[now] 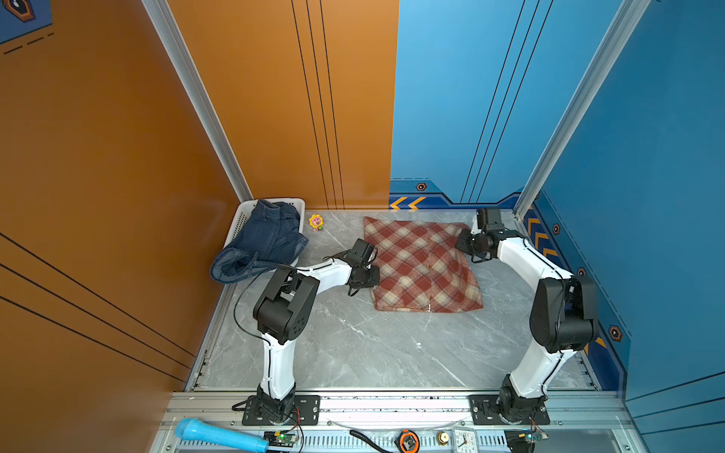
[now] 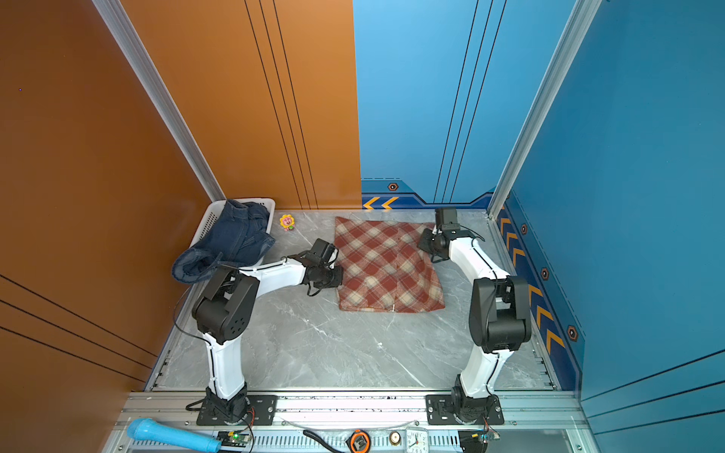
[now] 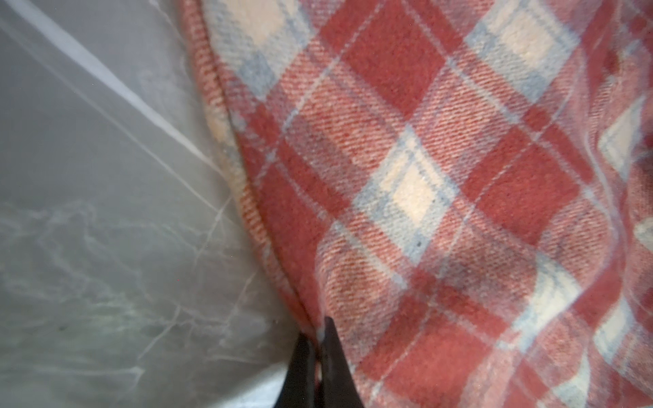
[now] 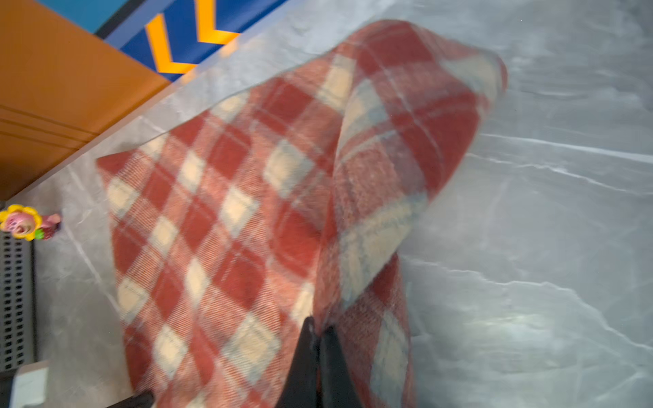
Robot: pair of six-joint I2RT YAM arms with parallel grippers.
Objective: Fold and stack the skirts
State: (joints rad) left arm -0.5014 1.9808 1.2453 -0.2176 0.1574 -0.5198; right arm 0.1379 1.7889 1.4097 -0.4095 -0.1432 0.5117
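Note:
The red, cream and tan plaid skirt (image 1: 421, 266) (image 2: 386, 266) lies spread on the grey marble table in both top views. My left gripper (image 1: 374, 276) (image 3: 318, 335) sits at its left edge, shut on the hem. My right gripper (image 1: 461, 240) (image 4: 319, 328) is at the far right corner. It is shut on a fold of the plaid skirt (image 4: 388, 141), which rises off the table there. A heap of dark blue denim (image 1: 266, 239) (image 2: 231, 239) hangs out of the white basket (image 1: 290, 202) at the far left.
A small yellow flower toy (image 1: 316, 222) (image 4: 23, 222) stands between the basket and the plaid skirt. The orange and blue walls close in the far and side edges. A blue microphone (image 1: 219, 435), a tape measure and a clock lie on the front rail.

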